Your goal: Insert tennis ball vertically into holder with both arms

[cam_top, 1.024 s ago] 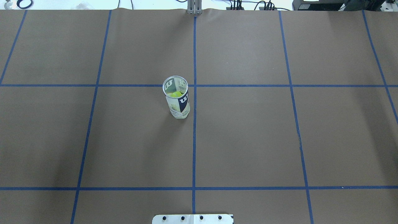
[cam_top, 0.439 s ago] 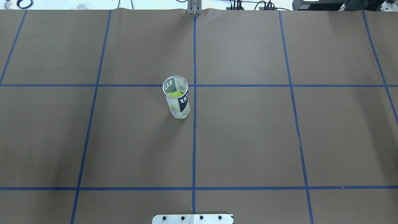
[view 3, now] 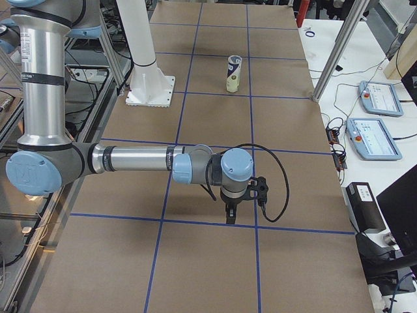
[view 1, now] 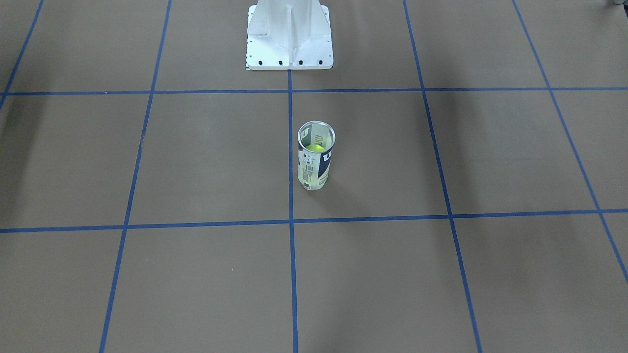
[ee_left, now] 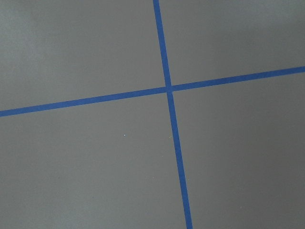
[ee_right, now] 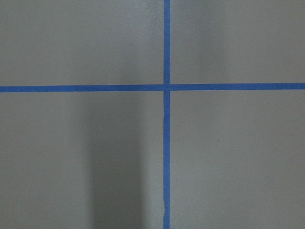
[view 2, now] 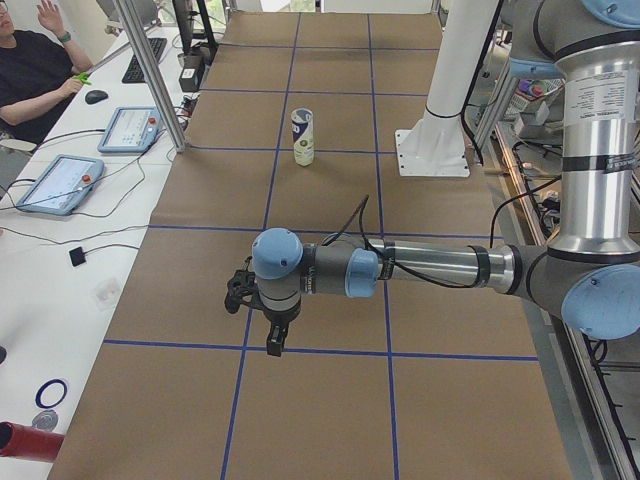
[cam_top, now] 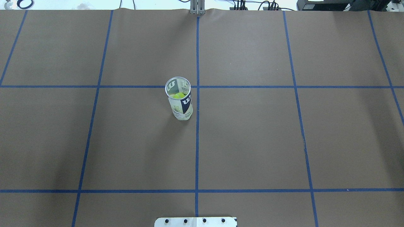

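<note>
The holder (cam_top: 180, 105), a clear tube with a white and navy label, stands upright near the table's middle, also seen in the front-facing view (view 1: 314, 169). A yellow-green tennis ball (cam_top: 179, 95) sits inside it below the rim. My left gripper (view 2: 272, 345) hangs over the paper far from the holder, seen only from the left side. My right gripper (view 3: 229, 218) hangs likewise at the other end, seen only from the right side. I cannot tell whether either is open or shut. Both wrist views show only brown paper and blue tape lines.
The white metal base (view 1: 289, 44) stands at the robot's side of the table. A seated person (view 2: 30, 70) and control tablets (view 2: 60, 183) are at a side table beyond the far edge.
</note>
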`<state>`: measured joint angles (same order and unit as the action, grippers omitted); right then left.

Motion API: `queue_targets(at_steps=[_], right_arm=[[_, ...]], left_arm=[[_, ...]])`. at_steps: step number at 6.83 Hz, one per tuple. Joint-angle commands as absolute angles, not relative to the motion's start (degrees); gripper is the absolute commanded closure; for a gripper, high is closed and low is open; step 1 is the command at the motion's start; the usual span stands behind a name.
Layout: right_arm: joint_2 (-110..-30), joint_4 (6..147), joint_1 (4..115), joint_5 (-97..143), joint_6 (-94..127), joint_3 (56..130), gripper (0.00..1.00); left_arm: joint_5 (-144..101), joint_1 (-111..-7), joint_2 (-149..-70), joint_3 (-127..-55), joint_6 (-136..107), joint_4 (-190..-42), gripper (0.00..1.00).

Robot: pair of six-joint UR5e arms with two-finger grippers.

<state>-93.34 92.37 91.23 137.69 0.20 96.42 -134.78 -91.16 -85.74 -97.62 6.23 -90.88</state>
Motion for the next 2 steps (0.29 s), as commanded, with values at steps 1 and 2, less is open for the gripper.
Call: queue_targets(at_steps=[1,2], right_arm=[[-93.25,92.29,91.23,137.72,0.26,96.5,0.01],[-93.25,92.29,91.23,137.72,0.18,96.42,0.01]], left_arm=[[-134.74,-91.14,-85.69,-97.56,6.33,-90.88,0.01],[-134.74,-91.14,-85.61,-97.56,6.42,-90.88,0.01]])
